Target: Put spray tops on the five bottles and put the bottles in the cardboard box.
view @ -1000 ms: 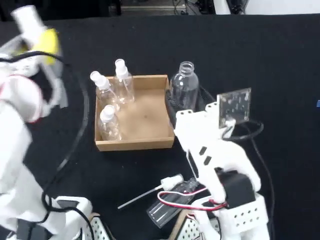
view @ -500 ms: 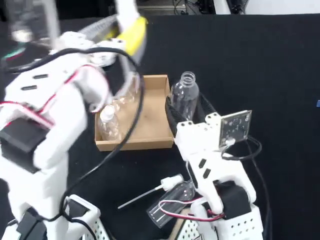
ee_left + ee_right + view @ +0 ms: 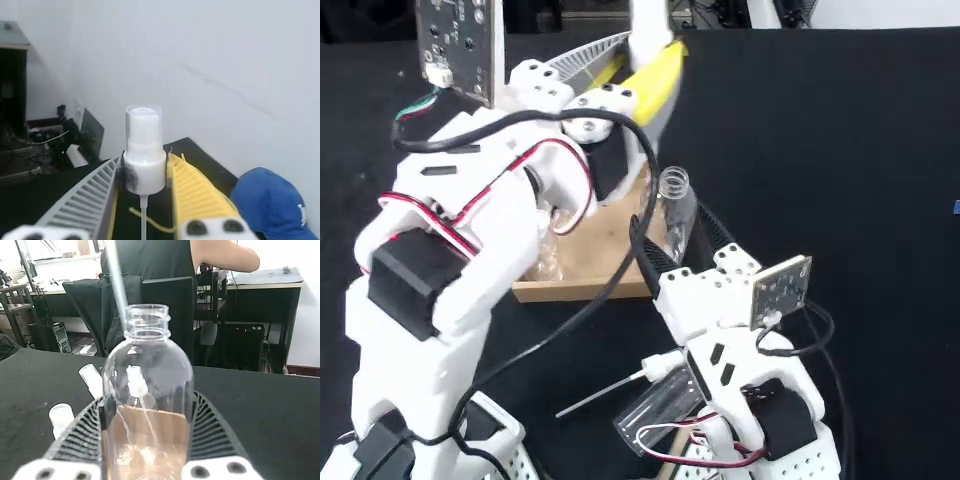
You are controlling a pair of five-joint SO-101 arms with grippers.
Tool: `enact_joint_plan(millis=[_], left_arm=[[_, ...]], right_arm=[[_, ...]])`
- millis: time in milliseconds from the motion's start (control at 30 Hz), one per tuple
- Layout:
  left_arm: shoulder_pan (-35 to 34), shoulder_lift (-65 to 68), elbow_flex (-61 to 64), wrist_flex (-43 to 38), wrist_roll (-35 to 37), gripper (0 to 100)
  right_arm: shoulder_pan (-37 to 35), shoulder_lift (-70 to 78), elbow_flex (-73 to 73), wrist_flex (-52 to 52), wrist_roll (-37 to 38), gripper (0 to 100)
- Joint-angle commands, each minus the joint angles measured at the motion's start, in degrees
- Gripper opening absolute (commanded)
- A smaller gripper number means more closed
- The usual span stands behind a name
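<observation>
A black table carries two white robot arms. The left arm rears high over a cardboard box; the left gripper, one finger grey and one yellow, is clamped on a white spray top, whose thin tube hangs down close to the neck of an open clear bottle. The right gripper squeezes that bottle upright at the box's right edge. Capped bottles stand inside the box. Near the arm bases, a spare bottle lies on its side beside a loose spray top.
</observation>
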Motion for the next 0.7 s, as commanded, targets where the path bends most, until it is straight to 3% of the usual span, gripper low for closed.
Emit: enact_joint_plan(millis=[0,667], left_arm=[[0.8,-1.4,-0.8,-5.2,0.2,3],[1.1,-7.0,3.7,-7.7,0.6,3]], right_arm=[[-1.0,-1.0,-0.2,-2.2,-0.4,1.1],[-1.0,-1.0,-0.1,-2.2,-0.4,1.1]])
